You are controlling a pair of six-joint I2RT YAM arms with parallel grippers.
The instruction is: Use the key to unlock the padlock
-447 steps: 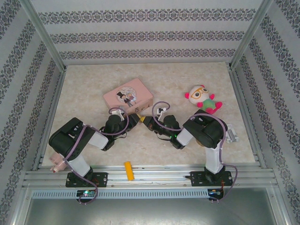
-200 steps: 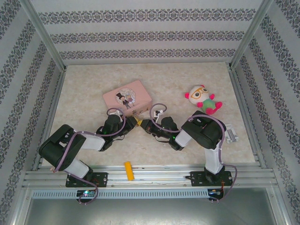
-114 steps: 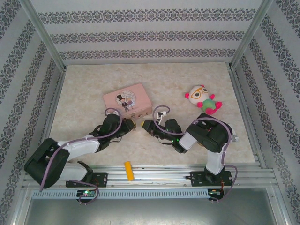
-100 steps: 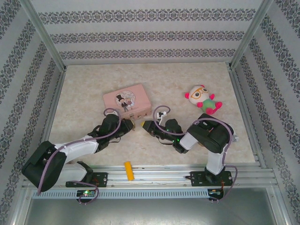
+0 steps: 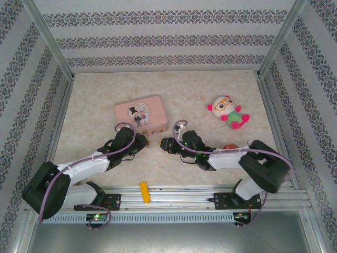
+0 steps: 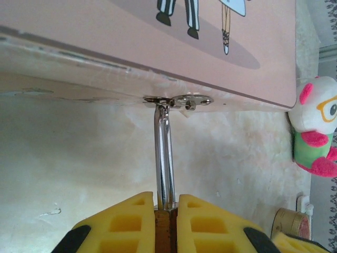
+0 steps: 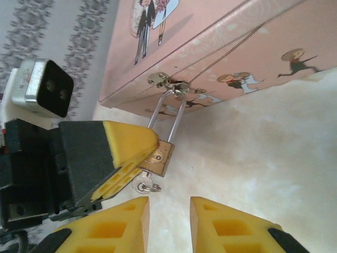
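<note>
The small brass padlock (image 7: 162, 158) hangs by its silver shackle (image 6: 164, 153) from the hasp (image 7: 167, 84) on the front of the pink tin (image 5: 141, 115). My left gripper (image 6: 166, 203) is shut on the padlock's body, its yellow fingers (image 7: 126, 150) clamping it from the left in the right wrist view. The key (image 7: 141, 184) sticks out of the padlock's underside with a small ring on it. My right gripper (image 7: 169, 221) stands open just below the key, apart from it, with nothing between its fingers. From above, both grippers (image 5: 143, 141) (image 5: 164, 143) meet at the tin's front.
A plush toy (image 5: 229, 112) lies at the right back. A yellow oblong block (image 5: 144, 192) rests by the near rail. The metal frame and patterned walls close the table in on three sides.
The right gripper has opened and let go of the key, which stays in the padlock. Both arms have stretched out low over the table, and the right elbow has dropped to the right.
</note>
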